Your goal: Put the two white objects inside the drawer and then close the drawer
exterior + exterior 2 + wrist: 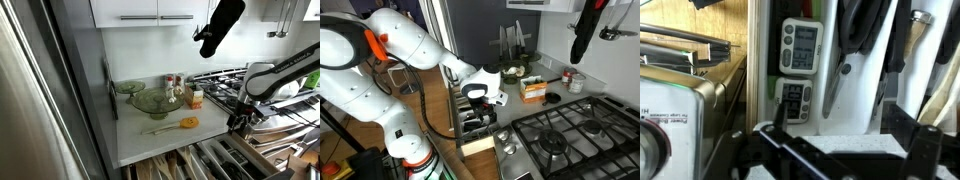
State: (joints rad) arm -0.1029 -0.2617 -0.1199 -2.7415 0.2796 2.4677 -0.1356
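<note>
In the wrist view two white objects lie in a narrow compartment of the open drawer. One is a whitish timer-like device with a display; a smaller one lies just below it. My gripper hangs above the drawer, open and empty, with its fingers to either side of the picture's lower part. In both exterior views the gripper is over the pulled-out drawer. The white objects show in the first exterior view.
Dark-handled cutlery lies in the neighbouring compartments. A white-and-orange carton, glass bowls and an orange-ended spoon stand on the counter. A gas stove is beside the drawer. A black mitt hangs above.
</note>
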